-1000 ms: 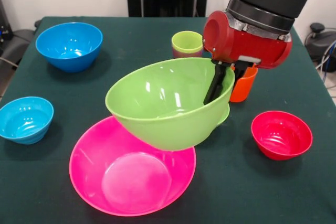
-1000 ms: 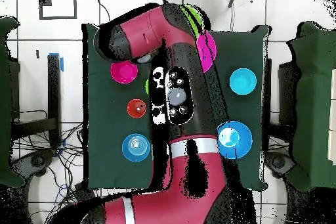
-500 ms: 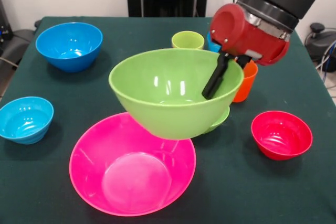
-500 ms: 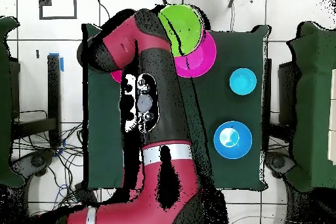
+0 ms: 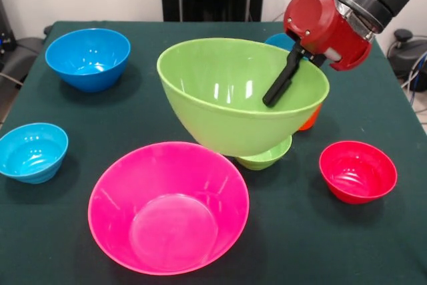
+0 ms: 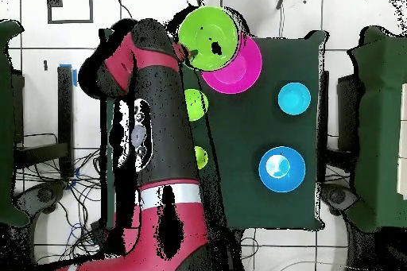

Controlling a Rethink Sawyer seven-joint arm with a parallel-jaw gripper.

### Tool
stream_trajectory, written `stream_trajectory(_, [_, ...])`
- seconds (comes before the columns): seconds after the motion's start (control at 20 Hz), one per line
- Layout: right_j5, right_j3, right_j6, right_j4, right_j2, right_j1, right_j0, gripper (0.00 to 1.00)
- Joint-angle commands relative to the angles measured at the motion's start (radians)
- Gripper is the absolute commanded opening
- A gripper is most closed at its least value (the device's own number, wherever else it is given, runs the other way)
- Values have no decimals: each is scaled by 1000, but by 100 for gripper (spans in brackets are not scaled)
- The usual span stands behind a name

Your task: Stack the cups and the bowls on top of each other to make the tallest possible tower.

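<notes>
Lift is what we notice first in the front view: the large green bowl (image 5: 237, 95) hangs higher than it did a second ago and has drifted toward the arm's side, tilted so its opening faces the camera. The tool (image 5: 288, 75) is clenched on the bowl's rim, one dark finger reaching down inside the wall. Below the tool and nearer the camera, the huge pink bowl (image 5: 168, 206) rests empty on the worktop (image 5: 200, 31); the green bowl no longer overlaps it as closely. We judge that the carry is under way but the nesting into the pink base has not yet happened, so the tower has no second layer. Directly under the held bowl sits the small green bowl (image 5: 265, 157), and a sliver of the orange cup (image 5: 310, 123) shows behind it. The small red bowl (image 5: 357, 171) lies beneath the tool to one side; the large blue bowl (image 5: 87, 58) and a small light-blue bowl (image 5: 32, 151) are well apart on the other side. The worktop is covered in dark green cloth, with a pale wall and dark equipment beyond.

From overhead, the arm (image 6: 155, 125) has swung aside, so the green bowl now partly covers the pink one. White floor tiles, cables and dark chairs surround the worktop.
</notes>
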Motion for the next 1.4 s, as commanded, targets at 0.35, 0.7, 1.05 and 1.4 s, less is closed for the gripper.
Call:
stream_trajectory(0.35, [48,19,-259,-71,-37,45,12,0])
stream_trajectory(0.7, [45,23,-257,-46,-38,79,-22,0])
stream_trajectory(1.05, [6,11,-262,-33,-23,116,-51,0])
stream_trajectory(1.4, [-2,-8,-240,-26,-11,156,-61,0])
